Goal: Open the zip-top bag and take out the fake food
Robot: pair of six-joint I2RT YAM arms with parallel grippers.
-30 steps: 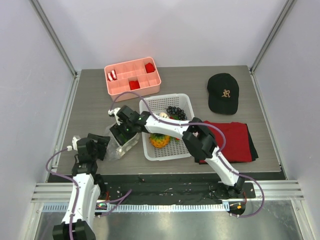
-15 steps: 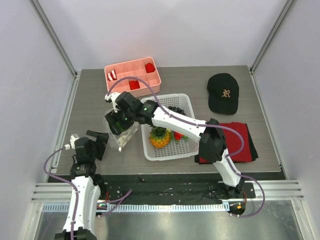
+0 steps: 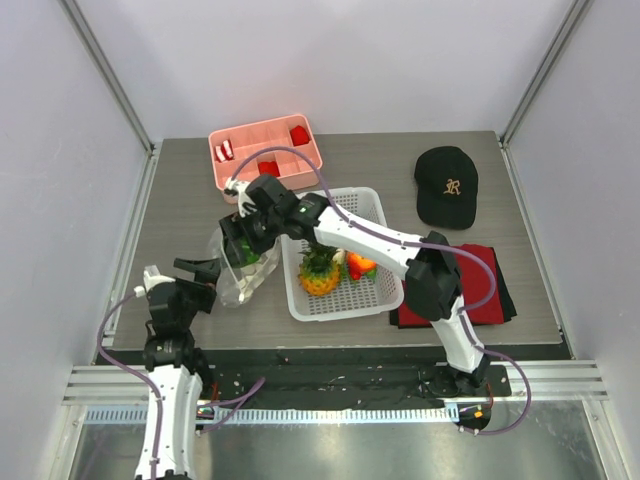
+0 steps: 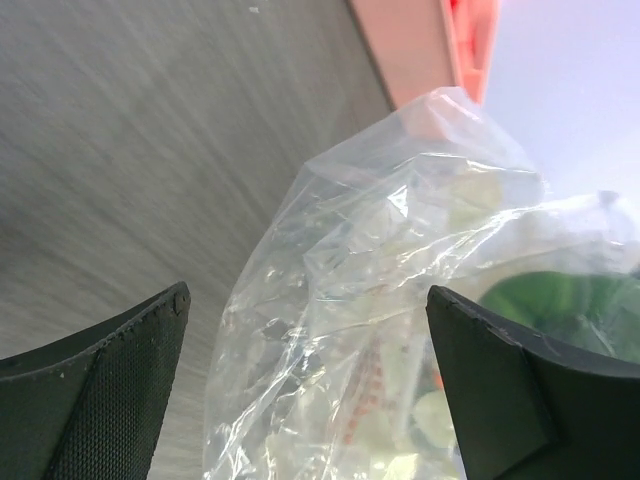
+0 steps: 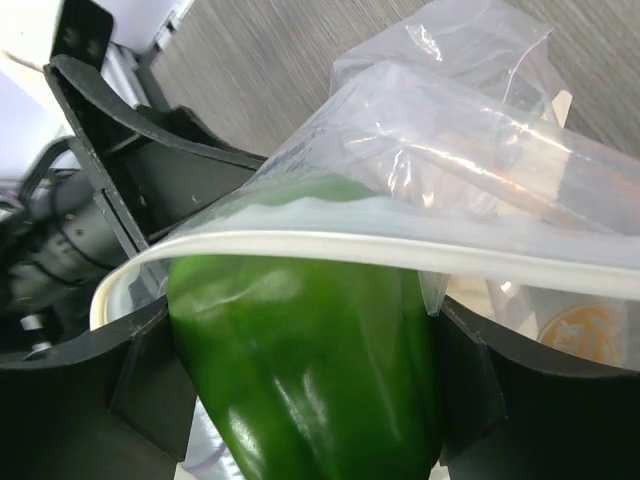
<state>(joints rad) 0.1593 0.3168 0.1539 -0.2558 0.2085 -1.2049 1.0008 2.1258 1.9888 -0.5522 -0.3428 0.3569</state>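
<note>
Right pincer is reached across to the left of the white basket. It's clamped on a green pepper at the mouth of the zip-top bag. In the right wrist view the pepper fills the gap between the 2 fingers of that pincer. The bag's white zip rim lies across the pepper's top and the clear plastic bunches up behind. Can't tell if the rim is pinched along with the pepper.

Left pincer is low near the desk's front edge, just left of the bag and pointing at it. Its fingers are spread wide with nothing gripped. In the left wrist view the crinkled bag stands ahead of the gap of that pincer, touching neither finger, with a green blur inside on the right.

The bag sits on the desk between the left pincer and the basket, mouth up at the right pincer. More fake food is in the basket: a yellow pineapple with a green crown and an orange-red tomato just beside it.

Pink compartment tray with red pieces is at the back, a black cap back right, and a red cloth right of the basket.
</note>
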